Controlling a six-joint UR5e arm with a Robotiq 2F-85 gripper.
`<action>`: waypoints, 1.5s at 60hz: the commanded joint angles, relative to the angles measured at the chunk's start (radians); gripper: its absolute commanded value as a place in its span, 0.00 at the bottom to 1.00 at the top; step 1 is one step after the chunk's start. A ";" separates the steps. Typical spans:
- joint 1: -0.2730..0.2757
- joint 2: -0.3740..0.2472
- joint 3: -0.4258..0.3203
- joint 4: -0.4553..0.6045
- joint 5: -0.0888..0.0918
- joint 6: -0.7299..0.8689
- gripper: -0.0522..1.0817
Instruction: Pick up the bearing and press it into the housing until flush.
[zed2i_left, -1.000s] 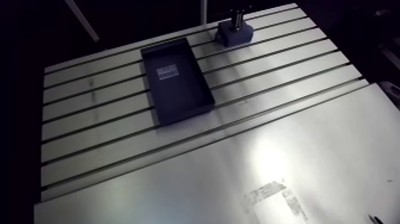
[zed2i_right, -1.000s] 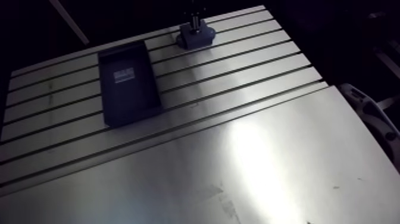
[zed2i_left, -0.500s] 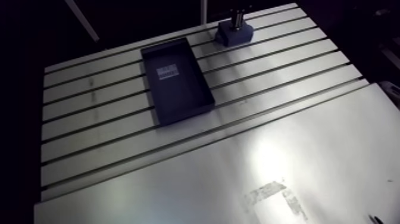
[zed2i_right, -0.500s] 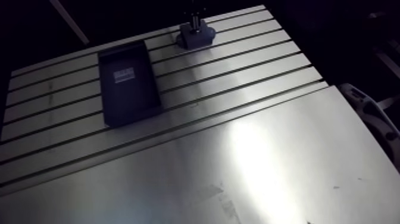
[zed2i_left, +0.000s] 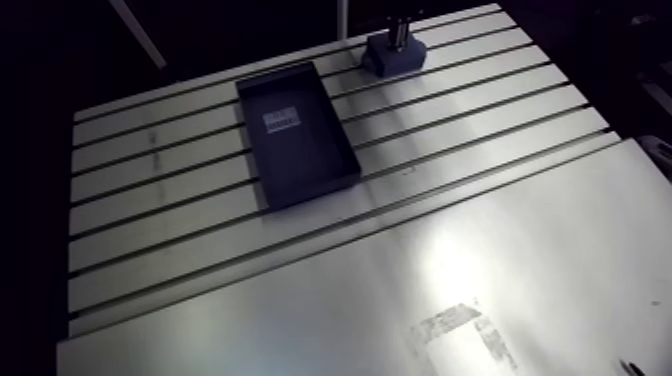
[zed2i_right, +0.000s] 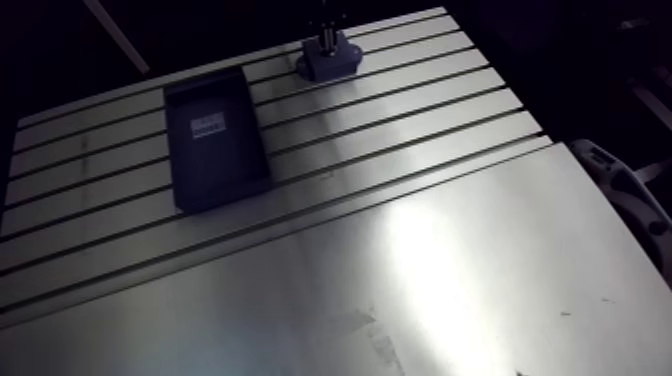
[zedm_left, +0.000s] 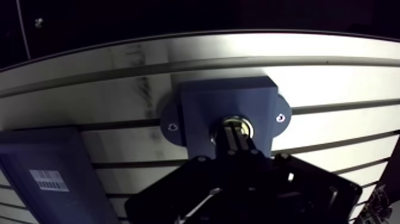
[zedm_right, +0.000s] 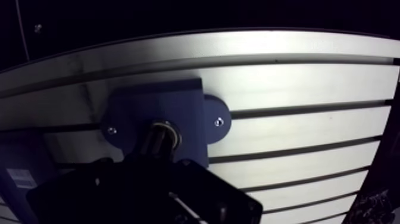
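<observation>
Bearing-press station at the seating stage. The slotted aluminium table (zed2i_left: 520, 250) carries two things, each placed here by reference to the housing. The dark, shallow tray (zed2i_left: 300, 165) lies near the housing, on the side of the arm's base and apart from it. It holds nothing but a small white label (zed2i_left: 281, 121). The housing (zedm_left: 202, 104) is a blue-grey block with a rounded ear on each flank, each ear pinned by a screw (zedm_left: 172, 126). It stands at the table's far edge, straddling a slot. The gripper (zedm_left: 237, 132) hangs directly over the housing's central bore, its dark body hiding the near part of the block in the wrist view. Its two fingers are drawn close together, and nothing can be seen clamped between them. Their tips meet a ring of bright metal, taken to be the bearing (zedm_left: 238, 119), which sits in the mouth of the bore at the housing's centre. Compared with the arm views taken just before, the tray, the housing and the gripper all hold the same places. At most the gripper has settled very slightly, and even that is uncertain. This stillness suggests that the carry is over and that the arm is bearing down on the part rather than travelling. Whether the ring lies level with the housing's top face cannot be told, since the fingertips cover its near part. The remaining work is probably to finish the press and confirm a flush seat before the gripper lifts away.
</observation>
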 joint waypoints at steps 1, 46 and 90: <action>0.000 0.005 -0.002 0.000 -0.001 0.000 1.00; 0.000 0.004 -0.010 0.005 0.004 -0.004 1.00; 0.031 -0.070 -0.047 0.105 -0.007 -0.005 0.34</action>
